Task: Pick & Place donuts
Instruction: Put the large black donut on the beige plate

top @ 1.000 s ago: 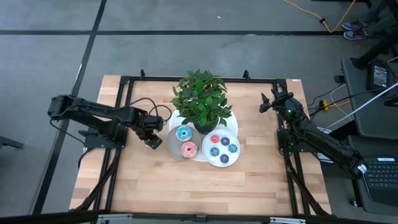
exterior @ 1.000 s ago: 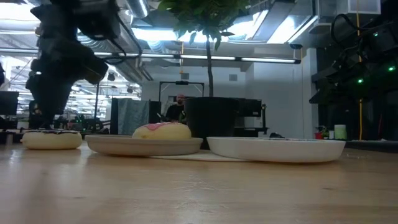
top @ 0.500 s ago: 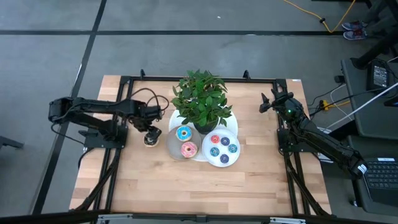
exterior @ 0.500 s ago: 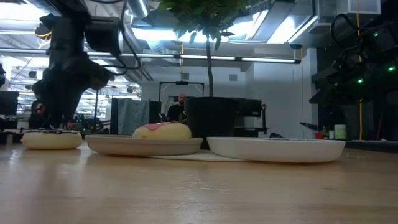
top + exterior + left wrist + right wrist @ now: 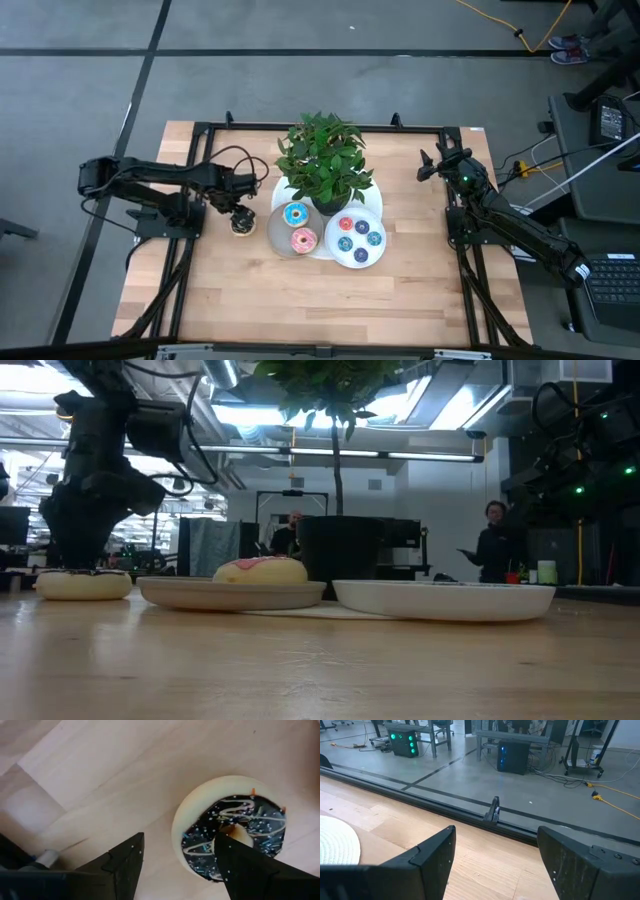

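A chocolate-iced donut [image 5: 230, 837] with a cream base lies flat on the wooden table [image 5: 330, 300], left of the grey plate [image 5: 276, 232]; it also shows in the high view [image 5: 241, 229] and the low view [image 5: 82, 584]. My left gripper [image 5: 177, 842] is open and points down just above it. One finger is over the icing, the other over bare wood beside it. A blue donut [image 5: 296, 214] and a pink donut [image 5: 303, 240] lie on the grey plate. Several mini donuts lie on the white plate [image 5: 352, 262]. My right gripper [image 5: 495, 850] waits open at the table's far right [image 5: 432, 166].
A potted plant [image 5: 325, 165] stands behind the two plates, its leaves spreading over their far rims. A black frame rail [image 5: 330, 127] runs along the table's far edge. Bare wood lies toward the near edge. People [image 5: 495, 545] stand in the room beyond.
My left gripper has swung a little toward the table's far edge and sunk slightly, staying open. The chocolate donut, hidden under it before in the high view, now shows beside it and has not moved.
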Controlling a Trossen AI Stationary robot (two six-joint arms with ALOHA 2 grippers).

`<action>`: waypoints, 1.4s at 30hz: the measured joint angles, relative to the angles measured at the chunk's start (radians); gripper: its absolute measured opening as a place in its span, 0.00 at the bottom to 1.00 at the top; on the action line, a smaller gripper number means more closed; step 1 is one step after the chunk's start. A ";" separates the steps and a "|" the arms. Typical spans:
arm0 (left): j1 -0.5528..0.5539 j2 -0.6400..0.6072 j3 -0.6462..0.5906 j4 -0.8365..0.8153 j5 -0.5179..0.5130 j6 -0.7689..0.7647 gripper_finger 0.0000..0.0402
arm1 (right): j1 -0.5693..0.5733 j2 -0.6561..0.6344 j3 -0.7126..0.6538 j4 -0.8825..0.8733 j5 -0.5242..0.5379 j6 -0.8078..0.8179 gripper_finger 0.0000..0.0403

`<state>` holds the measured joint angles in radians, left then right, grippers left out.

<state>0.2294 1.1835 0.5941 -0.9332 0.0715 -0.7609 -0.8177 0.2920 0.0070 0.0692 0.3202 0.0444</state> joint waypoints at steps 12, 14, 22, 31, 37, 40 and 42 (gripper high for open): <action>-0.032 0.067 -0.002 0.071 0.003 -0.014 0.57 | 0.000 0.000 0.000 0.000 0.000 0.000 0.69; -0.032 0.070 -0.002 0.073 0.003 -0.014 0.57 | 0.000 0.000 0.000 0.000 0.000 0.000 0.69; -0.032 0.072 -0.002 0.070 0.032 -0.013 0.46 | 0.000 0.000 0.000 0.000 0.000 0.000 0.69; -0.032 0.072 -0.002 0.070 0.059 -0.011 0.25 | 0.000 0.000 0.000 0.000 0.000 0.000 0.69; -0.056 0.071 -0.002 0.069 0.062 -0.011 0.15 | 0.000 0.000 0.000 0.000 0.000 0.000 0.69; -0.069 0.060 -0.002 0.063 0.062 -0.011 0.12 | 0.000 0.000 0.000 0.000 0.000 0.000 0.69; -0.078 0.048 -0.002 0.063 0.062 -0.012 0.10 | 0.000 0.000 0.000 0.000 0.000 0.000 0.69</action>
<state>0.1511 1.2312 0.5926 -0.8704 0.1333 -0.7725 -0.8177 0.2920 0.0071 0.0691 0.3202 0.0445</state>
